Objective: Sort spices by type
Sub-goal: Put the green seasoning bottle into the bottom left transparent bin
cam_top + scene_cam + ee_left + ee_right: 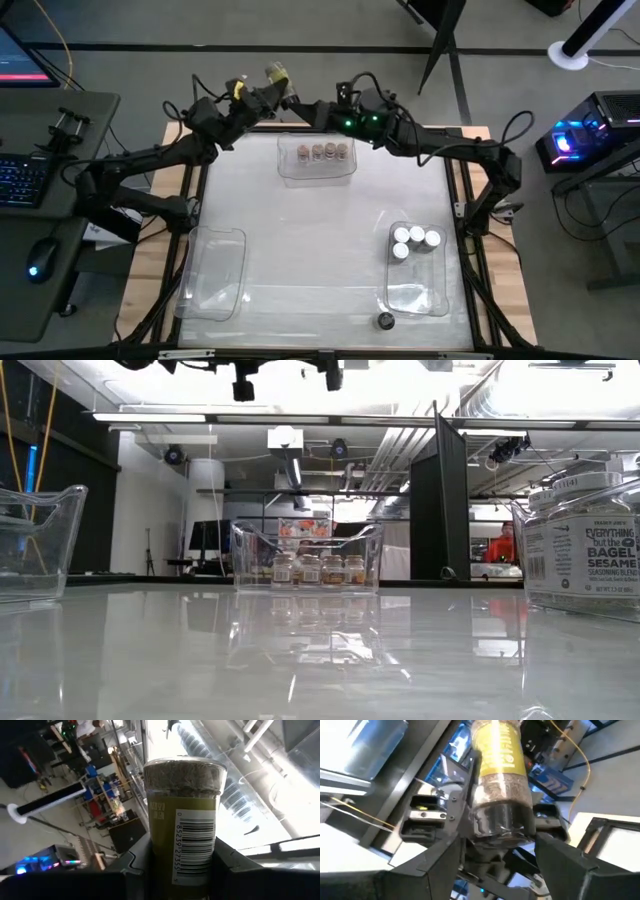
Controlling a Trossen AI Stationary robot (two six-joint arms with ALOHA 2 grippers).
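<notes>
Green-labelled spice jar (182,820) pinched between left gripper (268,88) jaws; right gripper (330,112) jaws unclear.

White glossy table (320,230): three clear rectangular plastic bins (316,172) (212,272) (417,285), one loose black-lidded spice jar (386,321) near front edge.

Held thing: a spice jar (182,820), upright in the frame, with a green label and a printed barcode.
Contents: a band of grey-green dried herb fills the clear part of the jar above the label.
Left gripper (176,870): its dark fingers (137,862) press against both sides of the jar.
Background: room clutter, a white pole, blue glowing lights, and bright ceiling ducting.
</notes>
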